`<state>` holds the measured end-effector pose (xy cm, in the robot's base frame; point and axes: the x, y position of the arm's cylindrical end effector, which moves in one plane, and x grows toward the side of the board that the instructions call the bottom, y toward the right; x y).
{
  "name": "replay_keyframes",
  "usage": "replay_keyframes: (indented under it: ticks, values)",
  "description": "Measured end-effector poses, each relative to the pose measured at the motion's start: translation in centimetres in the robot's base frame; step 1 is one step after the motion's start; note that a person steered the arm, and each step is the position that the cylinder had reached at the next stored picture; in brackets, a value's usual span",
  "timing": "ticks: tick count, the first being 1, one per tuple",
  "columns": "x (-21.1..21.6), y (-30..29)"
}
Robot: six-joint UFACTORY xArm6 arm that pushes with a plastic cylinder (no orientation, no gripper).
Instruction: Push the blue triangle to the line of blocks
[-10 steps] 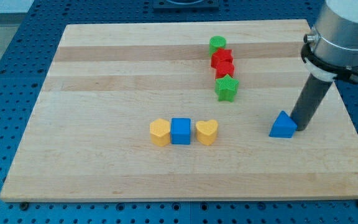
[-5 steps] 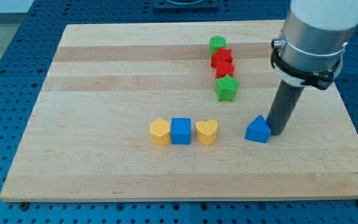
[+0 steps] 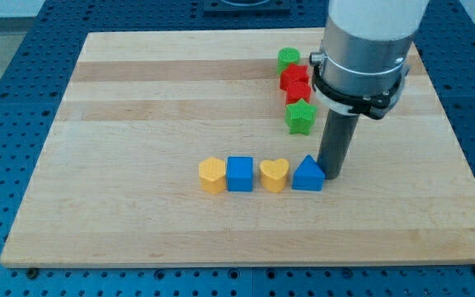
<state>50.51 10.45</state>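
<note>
The blue triangle (image 3: 308,175) lies at the right end of a row on the board, close beside a yellow heart (image 3: 275,175). Left of the heart are a blue cube (image 3: 240,174) and a yellow hexagon block (image 3: 212,176). My tip (image 3: 331,174) rests against the triangle's right side. The rod rises from there to the grey arm body above.
A column of blocks stands toward the view's top: a green round block (image 3: 288,58), a red star (image 3: 294,78), a red block (image 3: 300,93) and a green star (image 3: 300,116). The arm body partly covers the board's upper right. The wooden board (image 3: 122,107) lies on a blue perforated table.
My tip has moved to the view's left, pushing the blue triangle from the board's right side up to the yellow heart at the row's end.
</note>
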Motion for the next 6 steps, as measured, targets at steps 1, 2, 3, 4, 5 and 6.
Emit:
replay_keyframes:
  ticks: [1, 2, 3, 4, 5, 6]
  values:
    - [-0.3, 0.0]
    - [-0.3, 0.0]
    - [-0.3, 0.0]
    - [-0.3, -0.1]
    - [-0.3, -0.8]
    - [-0.3, -1.7]
